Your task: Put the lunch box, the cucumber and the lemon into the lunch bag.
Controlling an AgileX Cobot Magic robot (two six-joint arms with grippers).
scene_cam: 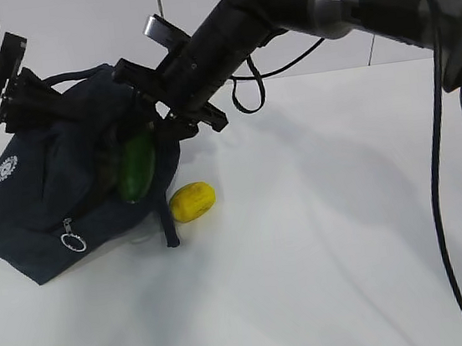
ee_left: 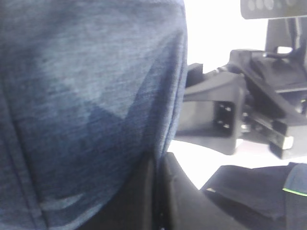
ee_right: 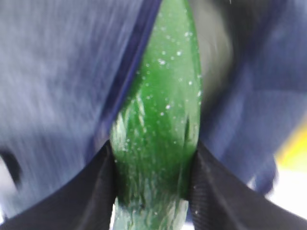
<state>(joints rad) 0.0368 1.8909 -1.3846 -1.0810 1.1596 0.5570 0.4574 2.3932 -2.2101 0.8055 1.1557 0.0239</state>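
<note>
White tabletop, pale wall beyond. At far left, boxy dark navy fabric lunch bag, mouth held up by clamped left gripper. Right gripper gripping smooth dark green cucumber, tip entering the opening. Small yellow lemon waiting just right of the bag. Lunch box not visible.

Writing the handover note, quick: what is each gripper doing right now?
Left gripper: shut on the lunch bag fabric.
Right gripper: shut on the cucumber.

No readable text anywhere — only a small white round logo on the lunch bag, too small to make out.
</note>
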